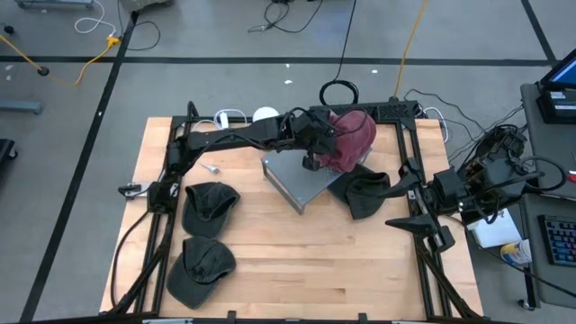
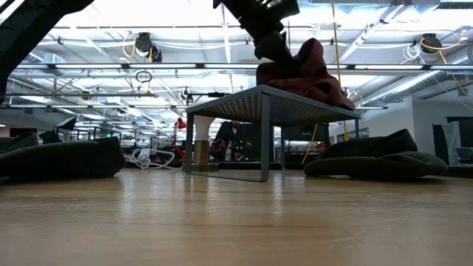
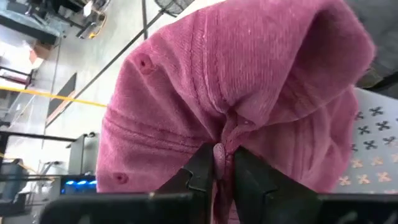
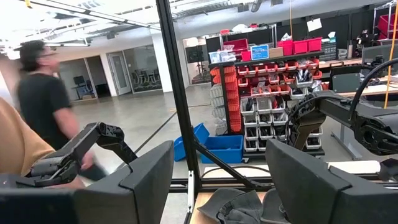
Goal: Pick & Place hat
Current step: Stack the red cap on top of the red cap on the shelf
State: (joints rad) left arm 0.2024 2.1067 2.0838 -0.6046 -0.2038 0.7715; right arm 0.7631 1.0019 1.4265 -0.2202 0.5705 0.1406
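1. High view: the left tool [image 1: 317, 148] reaches from the table's left side across to the middle of its far edge, over a grey perforated stand [image 1: 292, 184], and sits against a maroon hat [image 1: 351, 139] draped on the stand's far right corner.
2. Left wrist view shows what the overhead one cannot — the two fingers [image 3: 202, 171] are drawn narrow, pinching a fold of the maroon hat [image 3: 249, 87]; dark and tan cross-shaped cut-outs of the stand [image 3: 373, 143] show beside the cloth.
3. Low view: the hat [image 2: 307, 70] rests bunched on the stand's top [image 2: 266, 100], which stands on legs above the wooden table [image 2: 236, 222].
4. High view shows three dark hats: two near the table's left edge [image 1: 210, 205] [image 1: 200, 268], and one just right of the stand [image 1: 364, 193].
5. Right tool [image 1: 416, 219] waits at the table's right edge; its wrist view shows the fingers [image 4: 146, 180] set wide — and a person [image 4: 40, 99] in a dark top in the room beyond.
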